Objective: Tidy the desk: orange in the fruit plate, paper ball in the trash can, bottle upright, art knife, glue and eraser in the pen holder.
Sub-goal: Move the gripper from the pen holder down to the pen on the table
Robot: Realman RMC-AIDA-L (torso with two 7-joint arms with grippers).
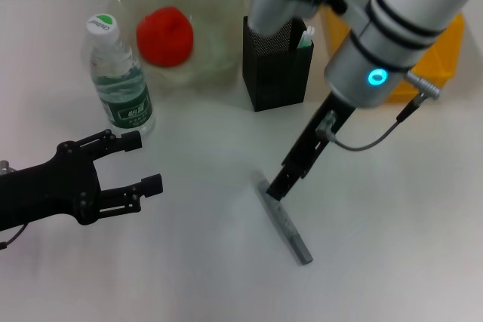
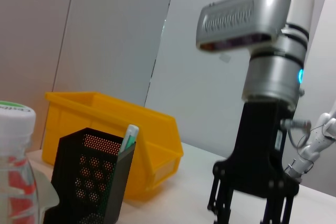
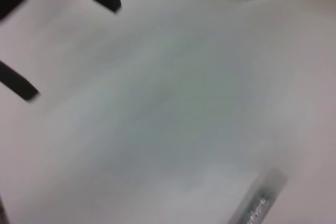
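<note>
My right gripper [image 1: 275, 188] was still above the desk [image 1: 204, 262], tips not yet at the upper end of the grey art knife [image 1: 285, 222], which lay flat on the desk w/ nothing around it. The tips were apart. My left gripper [image 1: 143, 162] hovered w/ fingers spread, holding nothing, just near the upright bottle [image 1: 118, 81]. Orange [image 1: 164, 35] sat in the fruit plate [image 1: 219, 5]. Black pen holder [image 1: 276, 65] stood beside the plate, a green-capped item inside; yellow bin [image 1: 445, 43] behind.
</note>
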